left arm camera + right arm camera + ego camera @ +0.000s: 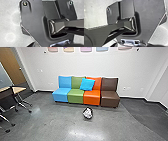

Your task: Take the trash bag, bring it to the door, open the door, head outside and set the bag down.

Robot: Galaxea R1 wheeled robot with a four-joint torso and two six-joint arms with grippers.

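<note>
In the head view, the trash bag (88, 113), a small dark bundle with white stuff showing at its top, rests on the grey floor in front of the orange seat. A brown wooden door (13, 65) is at the far left of the head view. Both wrist views show the robot's own dark plate and jointed bar over pale floor; whether the grippers are open or shut cannot be made out.
A row of blue, green, orange and brown seats (109, 98) stands against the wall, with a blue cushion (87, 84) on it. Tables (19, 89) with wheeled legs are at the left. Grey floor (50, 122) lies before the seats.
</note>
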